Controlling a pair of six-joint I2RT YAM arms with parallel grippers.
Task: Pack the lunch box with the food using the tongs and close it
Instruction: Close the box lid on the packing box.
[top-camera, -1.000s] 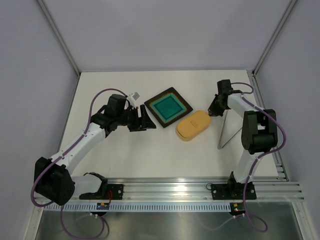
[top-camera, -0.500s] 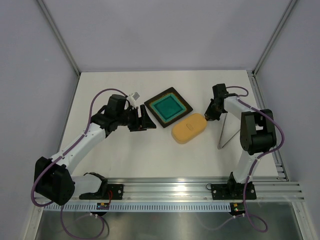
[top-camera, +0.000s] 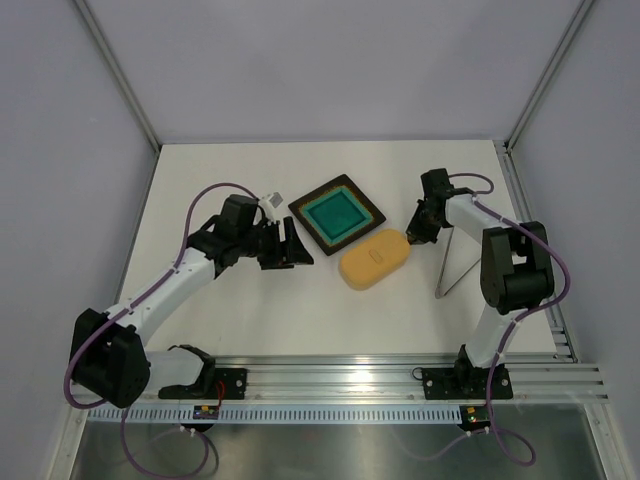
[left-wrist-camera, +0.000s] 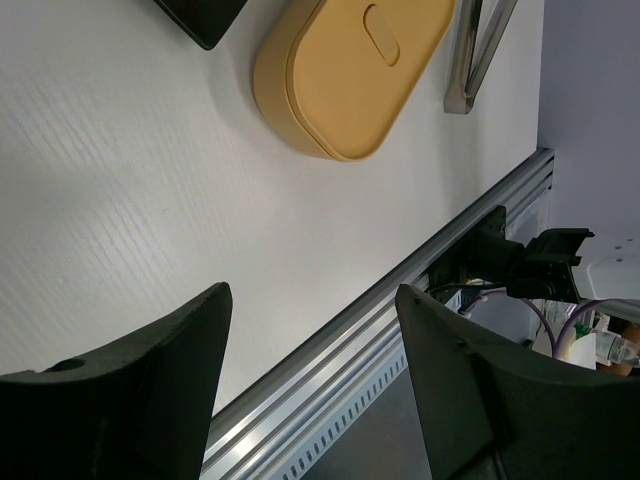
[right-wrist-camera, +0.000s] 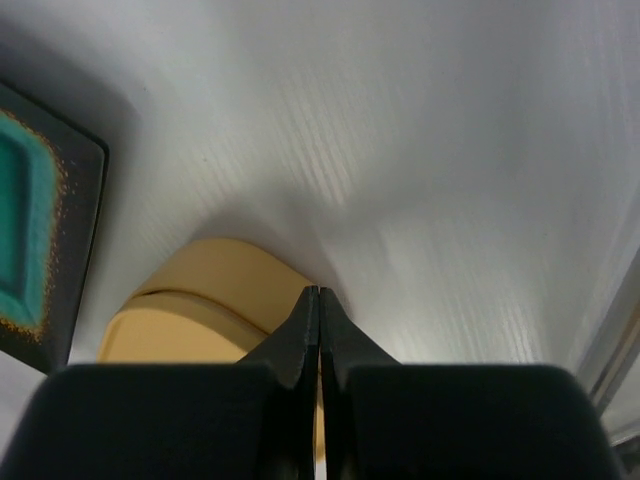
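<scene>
The yellow-orange lunch box (top-camera: 374, 258) lies on the table with its lid on, just right of the plate; the left wrist view shows it too (left-wrist-camera: 350, 70). My right gripper (top-camera: 410, 234) is shut with nothing between its fingers, and its tips (right-wrist-camera: 318, 292) rest against the box's right end (right-wrist-camera: 215, 285). My left gripper (top-camera: 300, 250) hovers open and holds nothing, to the left of the box, jaws wide apart (left-wrist-camera: 312, 300). The silver tongs (top-camera: 452, 262) lie on the table to the right of the box (left-wrist-camera: 478, 50). No food is in view.
A square teal plate (top-camera: 337, 213) with a dark rim sits behind and left of the box, bare inside. The aluminium rail (top-camera: 400, 375) runs along the near table edge. Grey walls close in the table on three sides.
The right gripper has moved left and down against the lunch box's end, and the box has slid left and nearer. The left gripper has sunk slightly.
</scene>
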